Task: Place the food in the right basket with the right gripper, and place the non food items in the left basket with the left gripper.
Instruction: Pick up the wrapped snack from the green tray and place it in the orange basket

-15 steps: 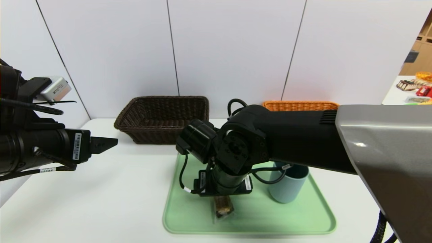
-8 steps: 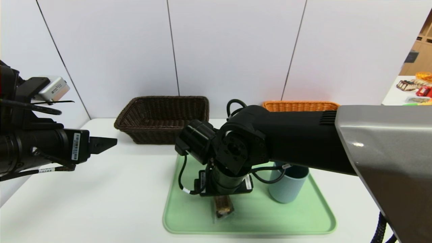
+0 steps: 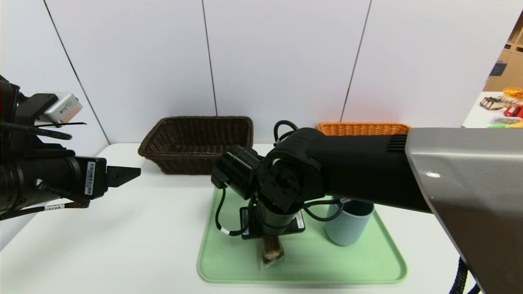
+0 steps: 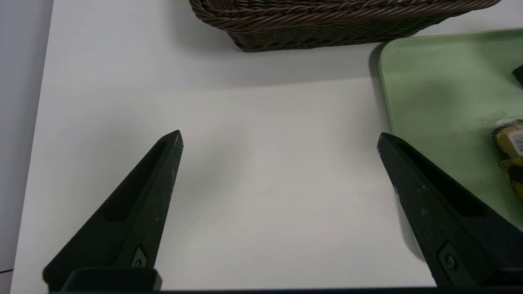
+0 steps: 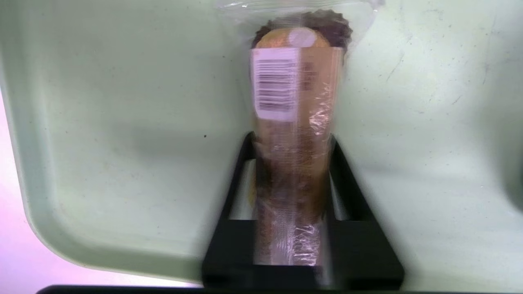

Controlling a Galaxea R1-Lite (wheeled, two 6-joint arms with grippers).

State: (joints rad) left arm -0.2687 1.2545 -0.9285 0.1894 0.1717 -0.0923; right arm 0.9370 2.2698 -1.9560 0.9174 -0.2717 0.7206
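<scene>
Two right fingers (image 5: 339, 163) clamping snack bar (image 5: 294, 122)

From the head camera you look forward and down across the white table (image 3: 135, 241) toward the panelled wall, with the green tray (image 3: 367, 261) at lower centre and both baskets farther back. Your left wrist camera sits well above the table, facing down; it catches the tray's edge (image 4: 386, 81) at the right of its frame and the dark basket (image 4: 327, 24) along the top, both shared with the head view. Your right wrist camera looks steeply down, very near the tray floor (image 5: 122, 143).
</scene>
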